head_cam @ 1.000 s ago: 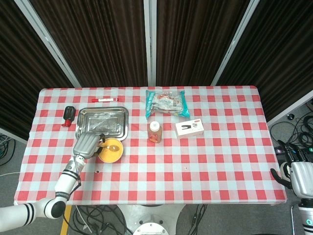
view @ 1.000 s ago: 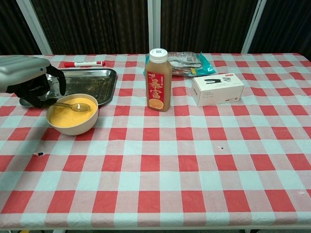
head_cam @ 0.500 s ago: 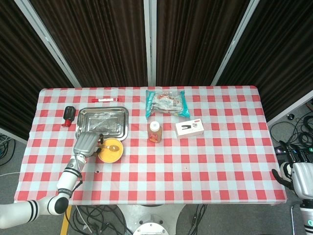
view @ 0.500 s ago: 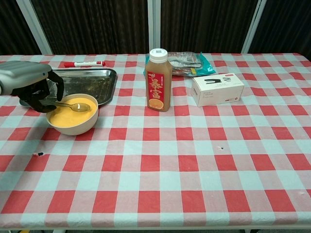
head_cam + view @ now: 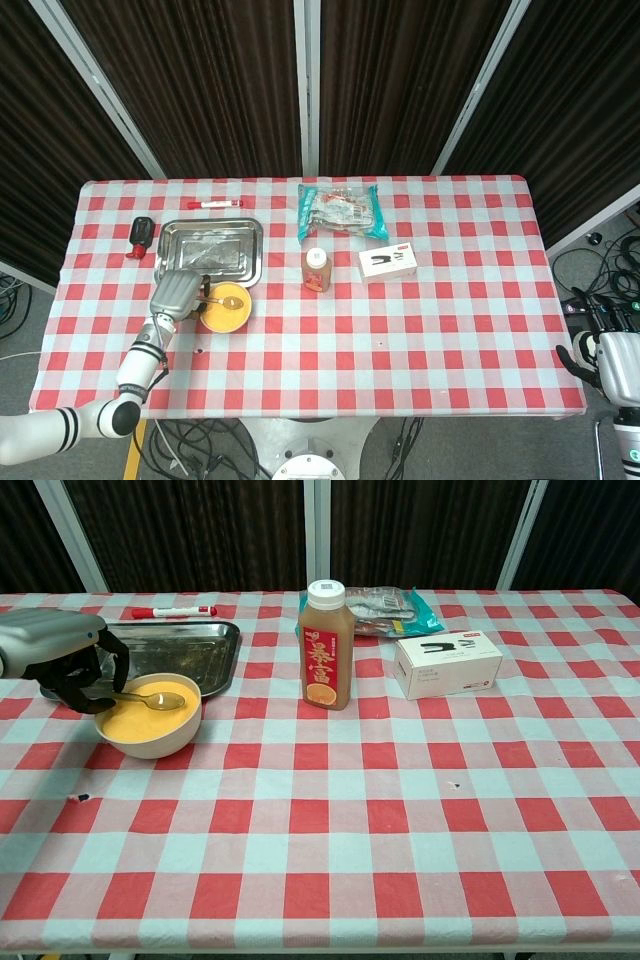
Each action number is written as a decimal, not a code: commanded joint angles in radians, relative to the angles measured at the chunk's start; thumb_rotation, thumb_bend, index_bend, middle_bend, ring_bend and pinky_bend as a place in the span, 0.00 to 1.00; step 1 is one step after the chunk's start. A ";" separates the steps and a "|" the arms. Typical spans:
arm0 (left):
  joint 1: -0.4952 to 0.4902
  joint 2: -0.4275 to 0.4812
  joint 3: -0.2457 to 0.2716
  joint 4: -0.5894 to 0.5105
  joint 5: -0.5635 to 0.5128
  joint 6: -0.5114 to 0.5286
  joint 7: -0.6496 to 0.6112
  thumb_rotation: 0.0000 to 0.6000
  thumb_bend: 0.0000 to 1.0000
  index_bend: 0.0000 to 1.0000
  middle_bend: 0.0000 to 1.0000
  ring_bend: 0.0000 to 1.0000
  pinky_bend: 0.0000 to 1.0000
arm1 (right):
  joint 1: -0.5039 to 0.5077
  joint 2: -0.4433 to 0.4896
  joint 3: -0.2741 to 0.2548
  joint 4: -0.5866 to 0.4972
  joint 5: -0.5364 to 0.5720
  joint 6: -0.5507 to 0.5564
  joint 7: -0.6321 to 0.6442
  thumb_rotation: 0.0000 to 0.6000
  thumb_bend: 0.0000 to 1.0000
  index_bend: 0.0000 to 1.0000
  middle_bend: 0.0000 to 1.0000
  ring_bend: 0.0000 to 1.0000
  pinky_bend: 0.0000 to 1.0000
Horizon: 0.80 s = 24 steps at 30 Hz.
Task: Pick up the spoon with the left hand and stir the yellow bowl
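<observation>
At nine o'clock midway between the table's front and back, the left hand [image 5: 62,658] curls its fingers around the handle of the spoon [image 5: 152,699], whose head rests in the yellow bowl [image 5: 148,721]. Thin, stiff and likely slippery, the spoon wants a firm pinch on the handle's end. Beyond lies the metal tray [image 5: 185,648]. The right hand [image 5: 608,360] hangs off-table at four o'clock; its state I cannot tell.
</observation>
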 commanded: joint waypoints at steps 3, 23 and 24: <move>-0.003 0.001 0.002 -0.001 -0.004 -0.005 -0.002 1.00 0.36 0.58 1.00 1.00 1.00 | 0.000 0.000 0.000 0.001 0.001 -0.001 0.001 1.00 0.19 0.10 0.28 0.13 0.22; -0.011 0.008 0.010 -0.006 -0.011 -0.011 -0.019 1.00 0.38 0.60 1.00 1.00 1.00 | -0.001 -0.001 0.000 0.002 0.002 -0.003 0.001 1.00 0.19 0.10 0.28 0.13 0.23; -0.011 0.008 0.010 -0.006 -0.010 -0.012 -0.022 1.00 0.38 0.61 1.00 1.00 1.00 | -0.001 -0.001 0.000 0.002 0.001 -0.002 0.002 1.00 0.19 0.10 0.28 0.13 0.23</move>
